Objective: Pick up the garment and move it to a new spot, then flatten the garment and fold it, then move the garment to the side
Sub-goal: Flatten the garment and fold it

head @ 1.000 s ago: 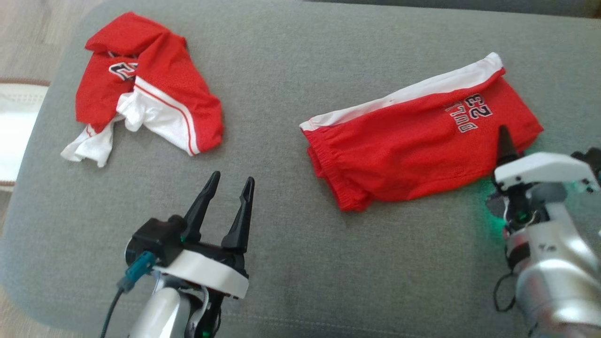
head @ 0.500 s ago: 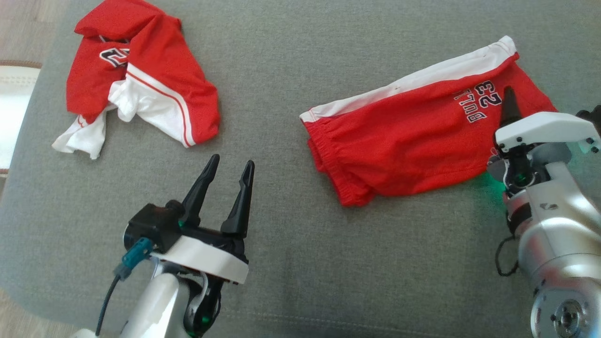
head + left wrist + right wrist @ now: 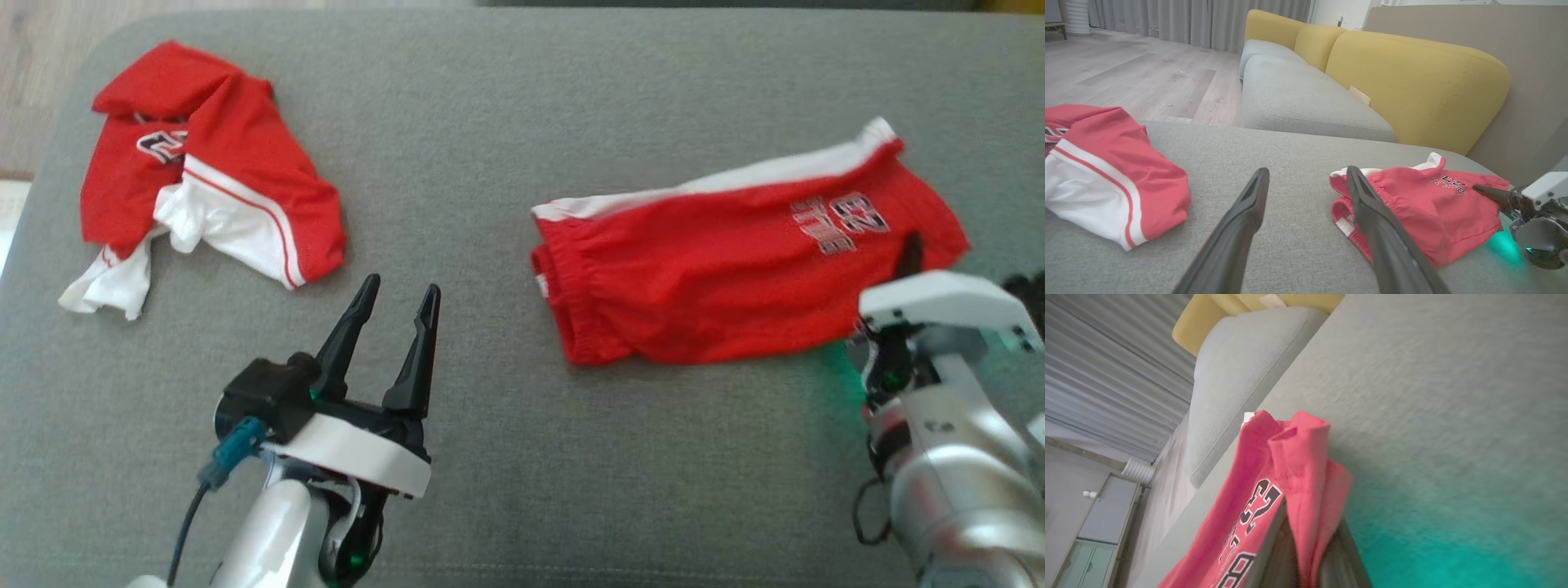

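The right gripper (image 3: 908, 255) is clamped on the red basketball shorts' (image 3: 718, 286) leg hem; the left gripper (image 3: 400, 298) hovers, fingers apart, above the grey cushion (image 3: 490, 122)

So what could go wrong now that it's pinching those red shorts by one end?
1. The right gripper holds just a thin fold at the hem of the shorts, so the cloth might slip out when lifted.
2. The left gripper is open and apart from them, over the cushion; pulled from one end alone, the shorts could bunch up.
3. A crumpled jersey lies at the cushion's left; moved there, the two might tangle.
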